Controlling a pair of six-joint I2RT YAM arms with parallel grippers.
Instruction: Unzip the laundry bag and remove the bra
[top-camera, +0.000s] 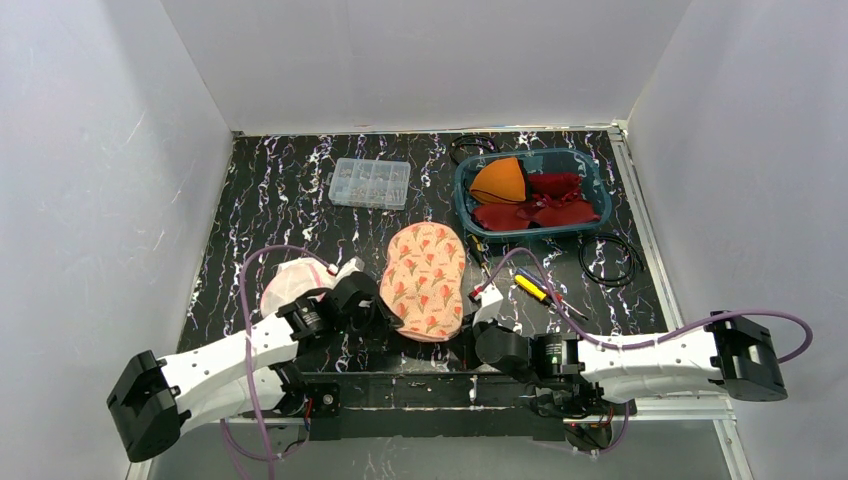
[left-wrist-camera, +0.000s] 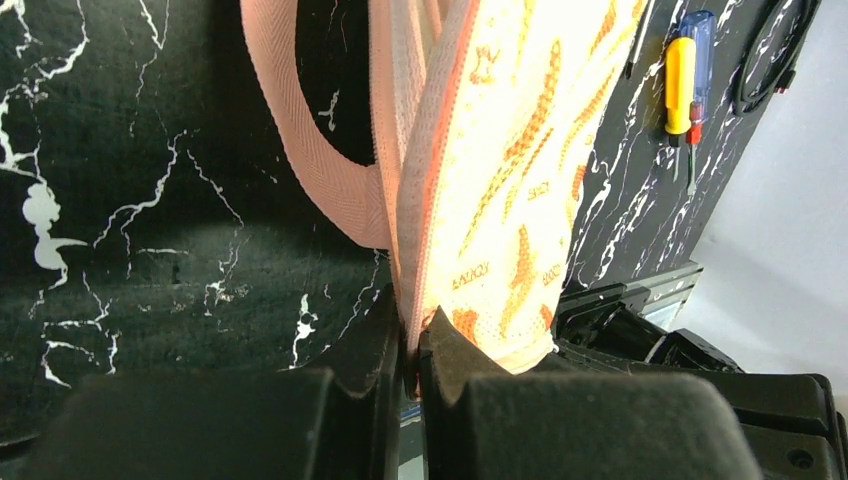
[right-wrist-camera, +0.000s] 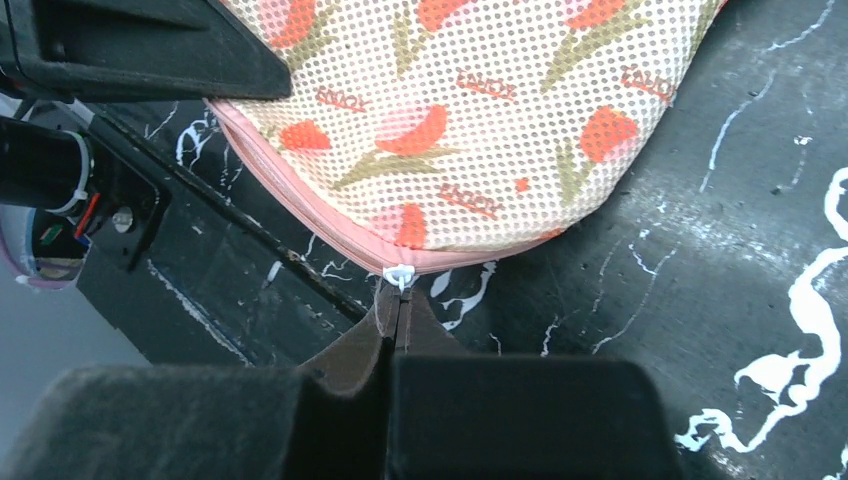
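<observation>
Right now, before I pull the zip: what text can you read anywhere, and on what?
Bag: a short capital-letter word repeated between the flowers, too blurred to spell with certainty.
Zip pull: no text visible.
Screwdriver: no text readable.
Clear box, bin: too small to tell.

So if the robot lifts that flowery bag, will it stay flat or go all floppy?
Probably floppy: the laundry bag is thin mesh, and its edge folds where the left gripper pinches it. Likely light too, being holey fabric. A tug from the right gripper on the zip pull may drag it all.
</observation>
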